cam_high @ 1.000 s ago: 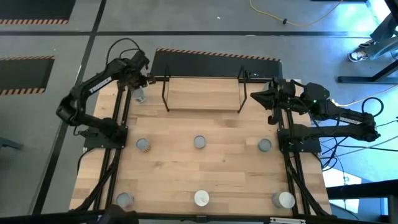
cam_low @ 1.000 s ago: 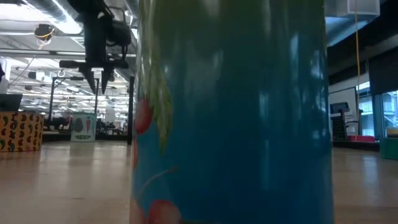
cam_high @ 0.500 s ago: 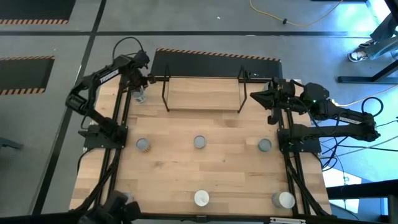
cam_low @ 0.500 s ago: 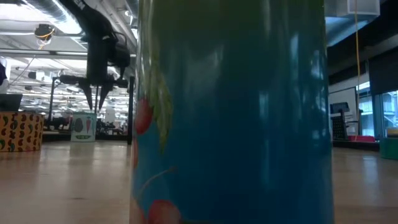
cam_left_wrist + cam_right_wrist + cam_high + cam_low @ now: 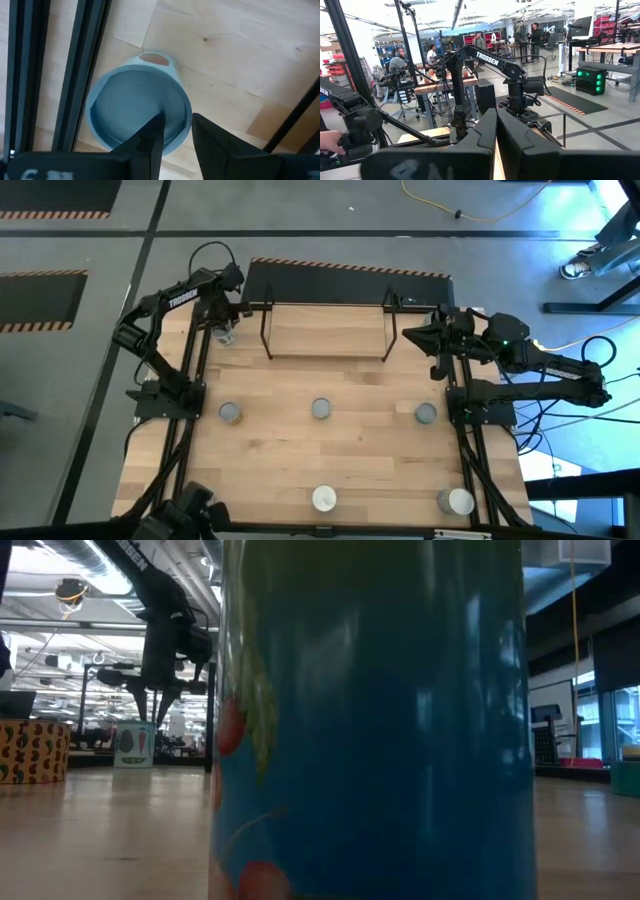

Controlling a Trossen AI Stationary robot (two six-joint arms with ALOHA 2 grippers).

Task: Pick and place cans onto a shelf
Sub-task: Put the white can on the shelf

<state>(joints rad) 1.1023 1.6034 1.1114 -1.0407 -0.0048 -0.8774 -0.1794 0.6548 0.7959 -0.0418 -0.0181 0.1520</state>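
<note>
A blue can [image 5: 370, 720] against the low camera hides most of the table [image 5: 100, 830] behind it.

Shelf [image 5: 328, 330] at table's [image 5: 330, 450] far edge, one can [image 5: 225, 333] left of it — six cans nearer.

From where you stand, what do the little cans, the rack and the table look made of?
The cans look like metal: round, dull silver-grey tops. One close to the low camera has glossy printed blue sides. The rack seems a pale wooden board in thin black wire, likely metal. The table shows light wood planks with visible grain.
</note>
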